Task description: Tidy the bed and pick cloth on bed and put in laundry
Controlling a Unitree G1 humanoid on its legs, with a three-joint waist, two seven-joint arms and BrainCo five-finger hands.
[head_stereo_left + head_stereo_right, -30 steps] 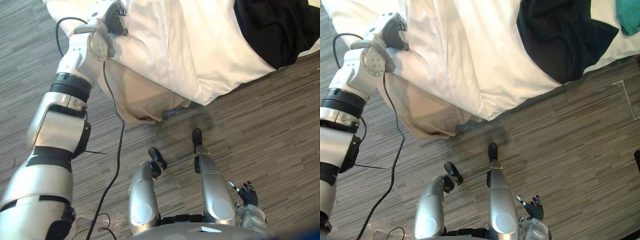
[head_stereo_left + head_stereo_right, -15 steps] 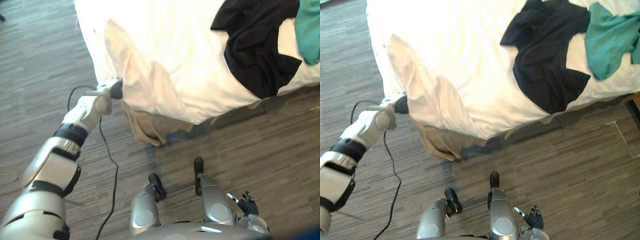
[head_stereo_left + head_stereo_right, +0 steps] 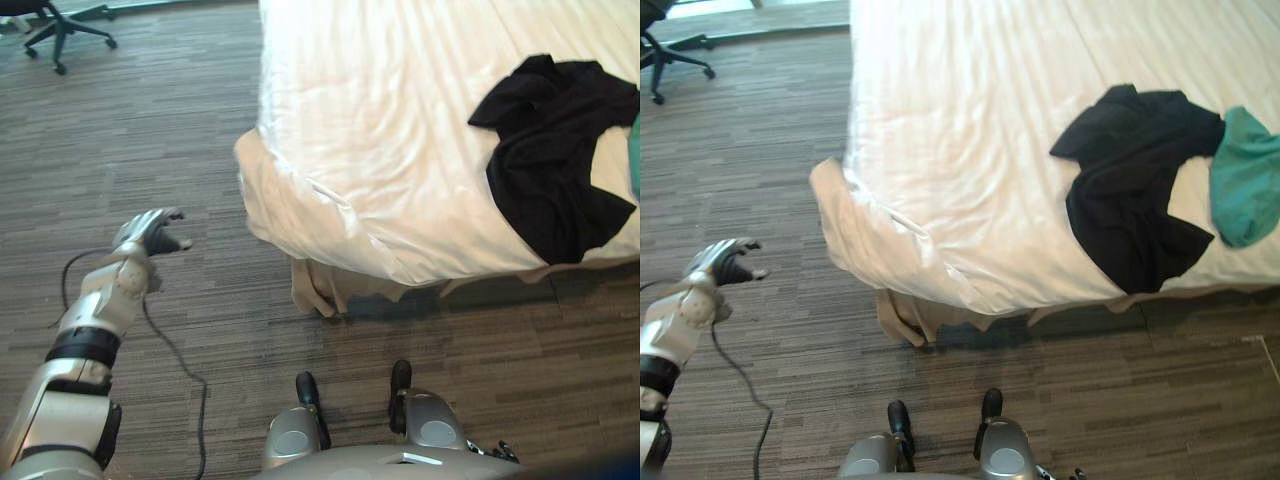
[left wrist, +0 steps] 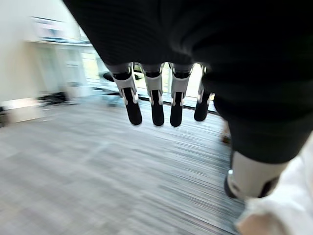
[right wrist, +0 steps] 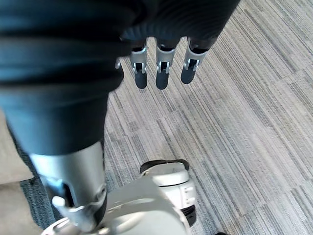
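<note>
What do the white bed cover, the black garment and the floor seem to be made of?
White bed cover: likely woven cotton, matte, with faint stripes and soft creases. Black garment: thin soft cloth, matte, crumpled in folds. Floor: probably carpet or vinyl, grey streaked pattern.

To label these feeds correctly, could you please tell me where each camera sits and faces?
Left eye: head, looking down at bed, black cloth; left hand over floor.
Right eye: beside it, same scene, adding teal cloth.
Left wrist: along left hand's open fingers, over floor, bed corner beside.
Right wrist: along right hand, down at floor.
</note>
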